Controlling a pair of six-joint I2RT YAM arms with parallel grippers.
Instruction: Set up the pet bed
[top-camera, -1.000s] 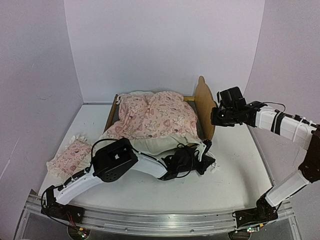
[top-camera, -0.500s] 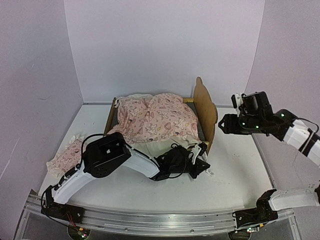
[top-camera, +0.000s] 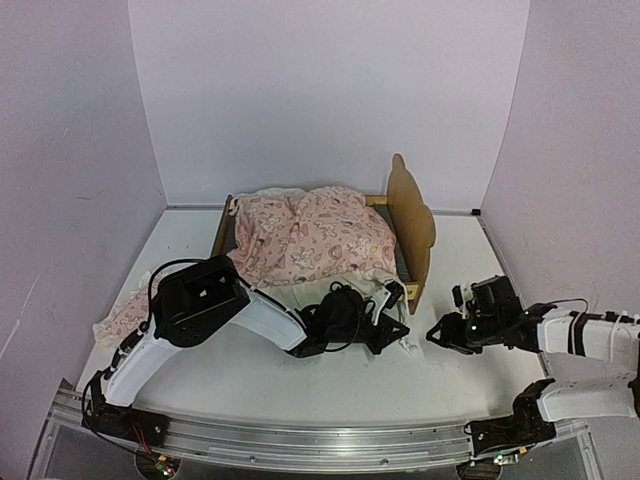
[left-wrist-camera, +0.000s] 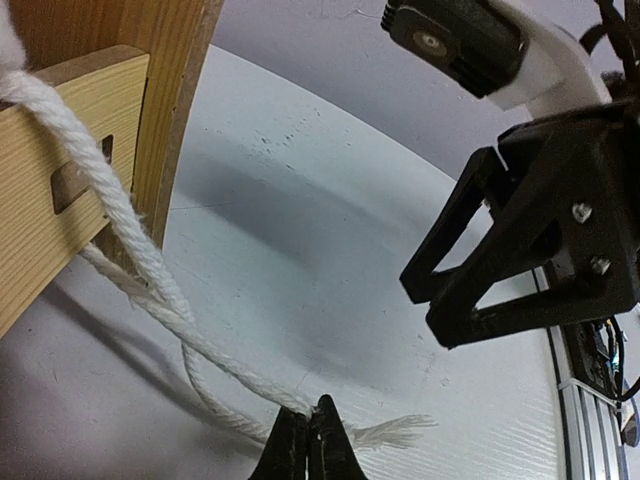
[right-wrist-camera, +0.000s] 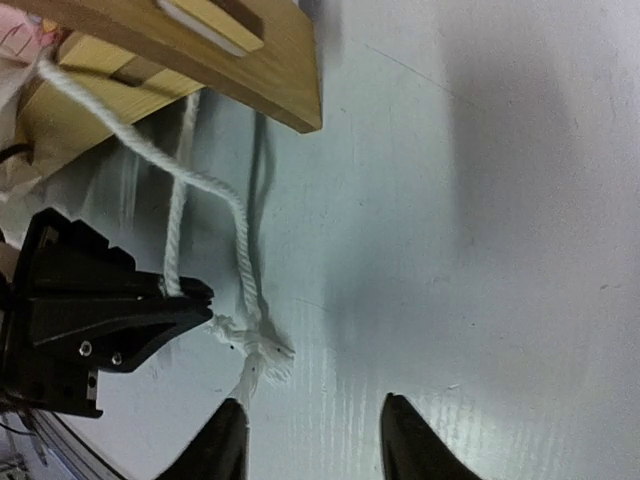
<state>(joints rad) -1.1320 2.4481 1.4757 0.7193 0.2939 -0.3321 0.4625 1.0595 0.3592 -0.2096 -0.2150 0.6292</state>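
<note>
The pet bed (top-camera: 411, 210) stands at the back middle with its plywood headboard to the right. A pink patterned blanket (top-camera: 310, 238) lies bunched over it and hides most of the mattress pad. A white rope (left-wrist-camera: 125, 212) hangs from the bed's front right corner. My left gripper (left-wrist-camera: 310, 428) is shut on this rope close to its frayed end, low over the table. The bed's wooden corner (right-wrist-camera: 215, 45) and the rope's knot (right-wrist-camera: 258, 348) show in the right wrist view. My right gripper (right-wrist-camera: 312, 432) is open and empty, just right of the knot and facing the left gripper (right-wrist-camera: 100, 312).
A small pink ruffled pillow (top-camera: 122, 318) lies at the left, partly behind my left arm. My left arm (top-camera: 250, 315) stretches across the front of the bed. White walls close the table at back and sides. A metal rail (top-camera: 300, 440) runs along the near edge.
My right arm has dropped from beside the headboard down to table level, right of the bed's front corner. My left gripper stays shut on the rope and has shifted slightly left.
</note>
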